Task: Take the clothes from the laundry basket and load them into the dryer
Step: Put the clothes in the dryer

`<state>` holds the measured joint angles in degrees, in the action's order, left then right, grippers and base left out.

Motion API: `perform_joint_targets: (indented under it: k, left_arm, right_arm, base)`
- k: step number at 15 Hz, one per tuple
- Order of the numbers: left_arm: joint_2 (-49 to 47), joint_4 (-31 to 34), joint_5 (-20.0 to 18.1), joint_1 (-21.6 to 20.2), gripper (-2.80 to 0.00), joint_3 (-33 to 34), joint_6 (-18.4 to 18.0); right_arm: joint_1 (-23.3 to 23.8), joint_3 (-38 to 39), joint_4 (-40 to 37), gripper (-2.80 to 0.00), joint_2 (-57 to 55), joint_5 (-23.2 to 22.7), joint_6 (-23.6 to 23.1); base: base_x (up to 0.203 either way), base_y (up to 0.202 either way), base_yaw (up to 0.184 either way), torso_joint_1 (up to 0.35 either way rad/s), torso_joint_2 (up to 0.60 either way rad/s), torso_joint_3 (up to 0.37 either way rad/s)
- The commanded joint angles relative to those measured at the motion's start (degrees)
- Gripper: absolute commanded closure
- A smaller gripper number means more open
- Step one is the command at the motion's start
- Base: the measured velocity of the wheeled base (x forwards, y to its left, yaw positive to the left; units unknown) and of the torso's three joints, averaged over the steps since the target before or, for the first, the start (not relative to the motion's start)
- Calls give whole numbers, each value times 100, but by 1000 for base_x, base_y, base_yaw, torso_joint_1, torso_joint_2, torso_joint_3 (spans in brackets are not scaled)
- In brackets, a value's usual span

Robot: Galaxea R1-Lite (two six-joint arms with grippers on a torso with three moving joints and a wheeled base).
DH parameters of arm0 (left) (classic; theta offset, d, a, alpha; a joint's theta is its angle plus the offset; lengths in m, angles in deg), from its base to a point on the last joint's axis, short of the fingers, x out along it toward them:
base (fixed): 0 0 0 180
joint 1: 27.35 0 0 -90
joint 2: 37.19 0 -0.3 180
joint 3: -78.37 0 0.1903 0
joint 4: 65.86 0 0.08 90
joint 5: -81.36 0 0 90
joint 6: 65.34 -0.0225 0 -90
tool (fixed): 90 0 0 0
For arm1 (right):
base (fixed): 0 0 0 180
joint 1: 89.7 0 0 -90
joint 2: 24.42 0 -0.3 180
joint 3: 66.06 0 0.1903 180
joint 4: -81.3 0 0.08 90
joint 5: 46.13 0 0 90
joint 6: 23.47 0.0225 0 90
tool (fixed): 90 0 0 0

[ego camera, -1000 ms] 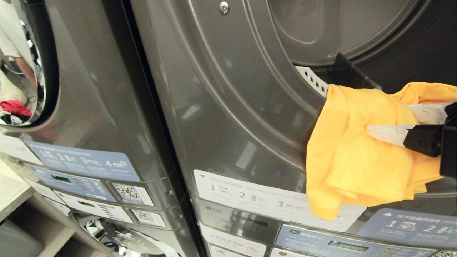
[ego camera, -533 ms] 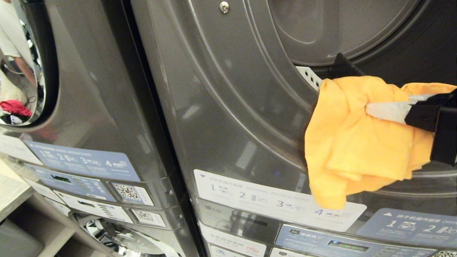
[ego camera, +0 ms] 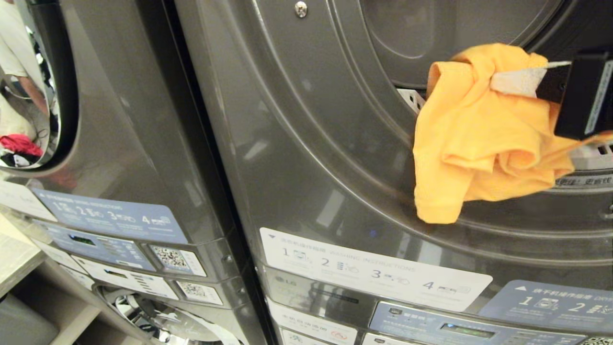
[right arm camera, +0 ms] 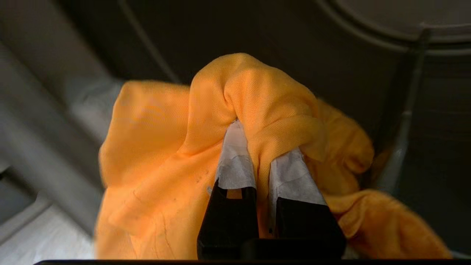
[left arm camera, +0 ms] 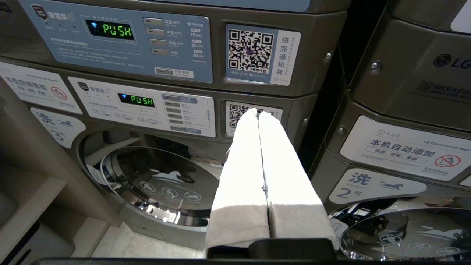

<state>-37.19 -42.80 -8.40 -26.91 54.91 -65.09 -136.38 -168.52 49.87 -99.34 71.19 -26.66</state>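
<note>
Currently the right gripper (ego camera: 503, 81) pinches the orange garment (ego camera: 474, 139); carry it fully past the dryer (ego camera: 335, 143) rim before releasing.

A pale tiled floor (left arm camera: 110, 243) is seen at the foot of two grey metal stacked laundry machines, the nearer stack (left arm camera: 323, 36) and a second stack (left arm camera: 404, 92) just beside it; both are stood directly on it. A light wooden shelf unit (left arm camera: 33, 191) is set against the nearer stack's side, and its flat top (ego camera: 14, 261) is also caught at the edge of the head view. Higher up, the grey front panel of the dryer (ego camera: 311, 143) is met by an orange fabric garment (ego camera: 474, 139), pinched in the right gripper at the rim of the round opening; its weight is borne by the gripper.
</note>
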Motion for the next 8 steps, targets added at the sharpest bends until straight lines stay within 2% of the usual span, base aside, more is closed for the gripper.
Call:
perform_joint_targets:
  k: [1, 5, 8]
  left_arm:
    - [-9, -5, 2, 0, 0, 1, 2]
    - [-9, -5, 2, 0, 0, 1, 2]
    - [-9, -5, 2, 0, 0, 1, 2]
  right_arm:
    - [156, -435, 100, 0, -562, 226, -8]
    - [660, -1416, 736, 0, -1665, 887, -96]
    - [983, -2080, 1380, 0, -2452, 1296, -677]
  base:
    - [0, 0, 0, 0, 0, 0]
    - [0, 0, 0, 0, 0, 0]
    - [0, 0, 0, 0, 0, 0]
